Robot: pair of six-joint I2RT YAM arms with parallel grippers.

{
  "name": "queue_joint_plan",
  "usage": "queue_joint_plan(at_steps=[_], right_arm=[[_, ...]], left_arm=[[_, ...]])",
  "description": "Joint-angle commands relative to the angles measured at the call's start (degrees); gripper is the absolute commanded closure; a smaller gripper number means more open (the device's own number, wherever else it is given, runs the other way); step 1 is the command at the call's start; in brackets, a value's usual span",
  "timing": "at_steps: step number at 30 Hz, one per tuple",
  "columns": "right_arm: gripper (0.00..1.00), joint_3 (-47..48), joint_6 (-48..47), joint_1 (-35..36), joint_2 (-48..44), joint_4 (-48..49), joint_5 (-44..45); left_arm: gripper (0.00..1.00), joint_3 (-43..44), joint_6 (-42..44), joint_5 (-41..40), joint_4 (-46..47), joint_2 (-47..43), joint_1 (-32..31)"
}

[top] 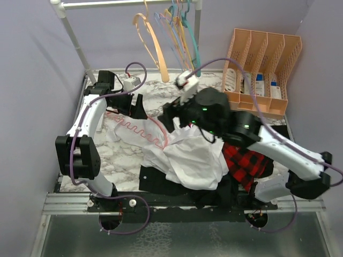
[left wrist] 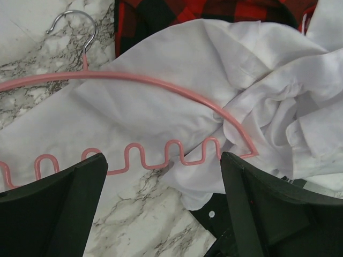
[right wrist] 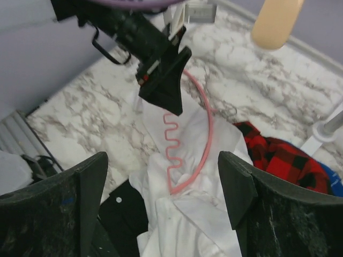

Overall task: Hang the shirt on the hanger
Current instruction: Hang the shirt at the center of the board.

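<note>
White shirt (top: 193, 155) fabric lay heaped nearest the arms, one tip of the pink hanger (top: 140, 130) touching its folds on the marble table (top: 122, 161). The right gripper (right wrist: 162, 155) above it and the left gripper (left wrist: 162, 158) farther out hung released and empty. Threading seemed barely begun, and next the left claw should pinch the pink hanger.

Robotics lab test cell, not a home. Left arm (top: 88, 120) & right arm (top: 289, 150) are bolted to an alu rail (top: 69, 203) at the near edge of a marble-print counter (top: 123, 160), w/ purple cables (top: 135, 63) running loose. Plain lilac walls (top: 32, 80) box it in on 3 sides. Props mimic a closet: white clothes rail (top: 107, 4) w/ coloured hangers (top: 153, 40), a white shirt (top: 193, 158), a pink hanger (top: 140, 130), plus a peach file organiser (top: 262, 59).
</note>
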Motion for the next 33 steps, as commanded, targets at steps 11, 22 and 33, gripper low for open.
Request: queue_joint_plan(at_steps=[11,22,33], right_arm=[[0.39,-9.68,9.9,0.11,6.6,2.06,3.37],[0.42,-18.49,22.49,0.12,-1.16,-1.87,3.99],[0.42,-20.63,24.25,0.12,-2.34,-1.13,3.99]], left_arm=[[0.15,6.97,23.6,-6.08,-2.63,14.94,7.73],[0.13,8.95,29.97,-9.84,9.98,19.11,6.95],[0.16,15.62,47.27,-5.63,2.66,27.96,4.36]])
